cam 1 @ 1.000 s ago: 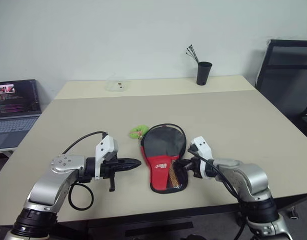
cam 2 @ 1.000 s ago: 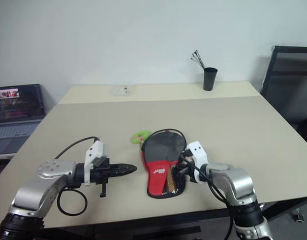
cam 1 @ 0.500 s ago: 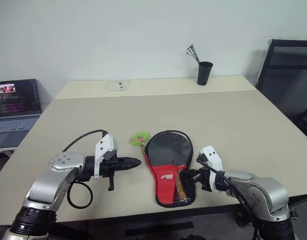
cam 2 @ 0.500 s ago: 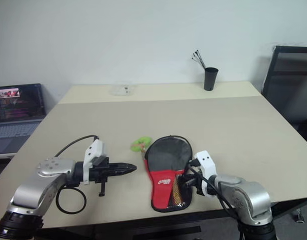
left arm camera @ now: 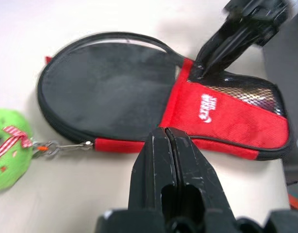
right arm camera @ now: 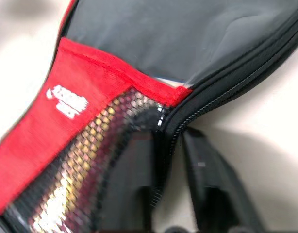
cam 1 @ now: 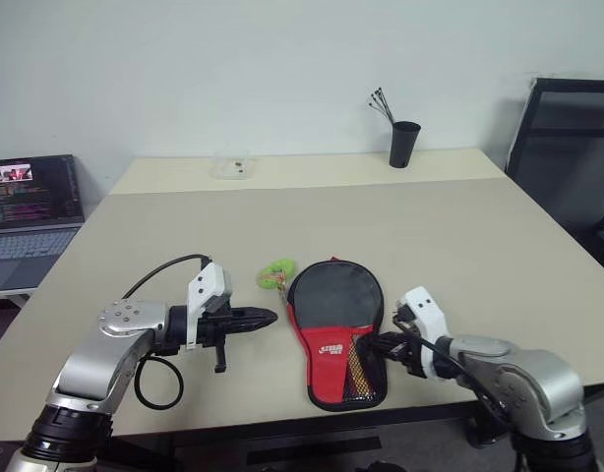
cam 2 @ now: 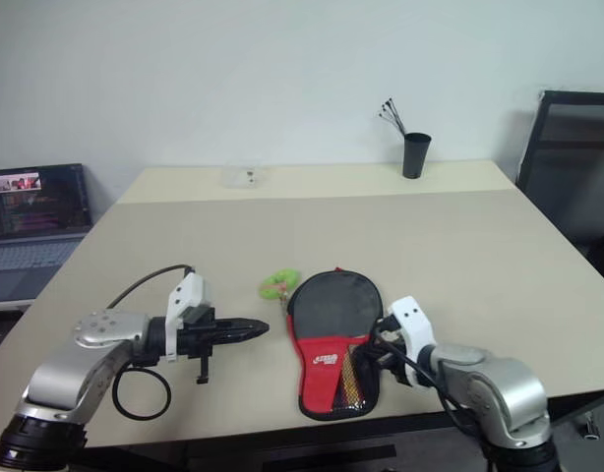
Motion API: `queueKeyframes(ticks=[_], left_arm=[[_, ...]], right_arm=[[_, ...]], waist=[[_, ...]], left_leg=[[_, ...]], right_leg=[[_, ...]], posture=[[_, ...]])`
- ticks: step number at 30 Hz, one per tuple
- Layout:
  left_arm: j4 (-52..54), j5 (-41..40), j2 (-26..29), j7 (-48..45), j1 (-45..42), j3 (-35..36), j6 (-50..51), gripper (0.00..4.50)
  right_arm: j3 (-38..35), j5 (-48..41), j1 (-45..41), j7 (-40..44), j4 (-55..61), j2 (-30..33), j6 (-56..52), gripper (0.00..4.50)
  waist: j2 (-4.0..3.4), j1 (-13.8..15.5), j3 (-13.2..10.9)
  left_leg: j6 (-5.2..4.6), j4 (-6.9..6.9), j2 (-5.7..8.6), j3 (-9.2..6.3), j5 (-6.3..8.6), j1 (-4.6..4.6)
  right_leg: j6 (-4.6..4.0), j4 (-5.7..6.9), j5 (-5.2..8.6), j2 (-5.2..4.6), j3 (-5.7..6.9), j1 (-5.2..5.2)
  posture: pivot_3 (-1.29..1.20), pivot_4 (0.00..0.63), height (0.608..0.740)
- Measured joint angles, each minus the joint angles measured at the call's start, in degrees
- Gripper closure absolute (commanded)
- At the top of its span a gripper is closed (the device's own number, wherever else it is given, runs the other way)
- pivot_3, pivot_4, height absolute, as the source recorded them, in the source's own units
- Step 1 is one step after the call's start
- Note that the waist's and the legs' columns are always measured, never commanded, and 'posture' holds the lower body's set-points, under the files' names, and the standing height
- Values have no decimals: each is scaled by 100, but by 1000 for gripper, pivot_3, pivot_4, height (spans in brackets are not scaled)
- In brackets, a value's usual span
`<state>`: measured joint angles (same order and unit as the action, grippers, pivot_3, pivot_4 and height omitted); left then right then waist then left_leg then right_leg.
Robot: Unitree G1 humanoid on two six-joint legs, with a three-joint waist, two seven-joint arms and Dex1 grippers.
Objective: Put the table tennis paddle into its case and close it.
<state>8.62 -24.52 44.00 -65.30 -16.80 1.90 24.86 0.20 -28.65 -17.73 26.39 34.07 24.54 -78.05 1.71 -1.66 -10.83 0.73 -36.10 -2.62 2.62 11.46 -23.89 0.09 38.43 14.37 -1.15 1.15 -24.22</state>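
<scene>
Right gripper (cam 1: 379,346), fingers parted astride the case (cam 1: 336,324) edge; case's length runs toward the robot; left gripper (cam 1: 268,318) closed, beside.

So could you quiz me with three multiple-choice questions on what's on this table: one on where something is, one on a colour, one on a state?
1. Where is the small green fuzzy charm?
A. beside the round end of the black and red paddle-shaped fabric case
B. inside the black cup
C. on the laptop

2. What colour is the case's lower part?
A. blue
B. red
C. yellow

3. How do the left gripper's fingers stand?
A. wide apart
B. shut together, empty
C. clamped on the charm

Answers: 1 A, it hangs off the zip pull there; 2 B, red with white logo; 3 B, the left wrist view shows them pressed together.
</scene>
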Motion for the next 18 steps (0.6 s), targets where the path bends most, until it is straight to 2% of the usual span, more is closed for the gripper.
queueKeyframes(ticks=[6, 7, 10, 15, 18], left_arm=[[-37, -13, -104, 359, -1, 36, 77, 4500], [-79, -13, -118, 405, -6, 42, 85, 4500], [-325, 7, -135, 517, -103, 42, 85, 4500], [-667, 137, -150, 671, -349, 52, -74, 4500], [-999, 307, -203, 938, -533, 56, -144, 3946]], right_arm=[[-416, -600, -507, 603, 176, 421, 206, 247], [-447, -674, -597, 669, 177, 428, 282, 51], [-381, -812, -817, 872, 75, 428, 644, 51], [231, -582, -1149, 1004, -515, 416, 1346, 51], [519, -281, -1358, 966, -1003, 324, 1757, 0]], waist=[[4, -10, -2], [5, -10, -3], [6, -8, -3], [8, -7, -4], [9, -1, -5]], left_leg=[[0, 1, -6, -2, 0, 3], [0, 1, -7, -3, 0, 3], [0, 1, -6, -5, 0, 2], [0, 0, -2, 5, 0, 0], [0, 0, -2, 5, 0, 1]], right_leg=[[0, 3, 0, 2, 1, 0], [0, 2, 0, 3, 1, -1], [0, 1, 0, 5, 4, 0], [1, -1, -1, 4, -3, -1], [1, 0, -1, 4, -3, -1]], posture=[[0, 150, 740], [0, 150, 740], [0, 150, 740], [0, 150, 740], [0, 150, 740]])
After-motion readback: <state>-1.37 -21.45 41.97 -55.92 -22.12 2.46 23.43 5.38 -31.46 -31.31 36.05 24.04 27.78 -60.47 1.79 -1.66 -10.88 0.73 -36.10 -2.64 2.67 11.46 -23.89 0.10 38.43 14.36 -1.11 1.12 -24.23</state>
